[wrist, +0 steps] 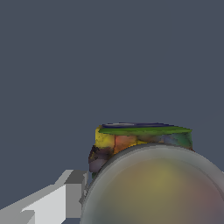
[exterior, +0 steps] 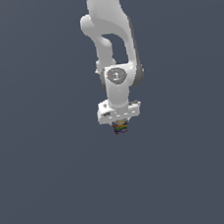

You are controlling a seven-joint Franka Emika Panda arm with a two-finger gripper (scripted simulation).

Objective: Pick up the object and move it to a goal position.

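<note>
From my station, exterior view: the white arm hangs down from the top of the frame, wrist pointing straight down, over a plain dark grey-blue surface with no features I can pick out. The gripper sits under the white hand block, and the object pokes out just beneath it, a tiny stub with coloured bands, much narrower than the hand. I cannot make out the fingers themselves in this view; they are lost between the block and the object. Wrist view: the object fills the lower middle, very close to the lens, showing a green band with a dark blue edge, then yellow, orange-red and green patches below it. A blurred, rounded tan-and-pink bulk lies in front of it, covering much of its body. One white finger shows beside the object, close against its flank; the other is out of sight. Fingers look set wide apart around the object. Whether it rests on the surface or hangs clear, I cannot tell.
</note>
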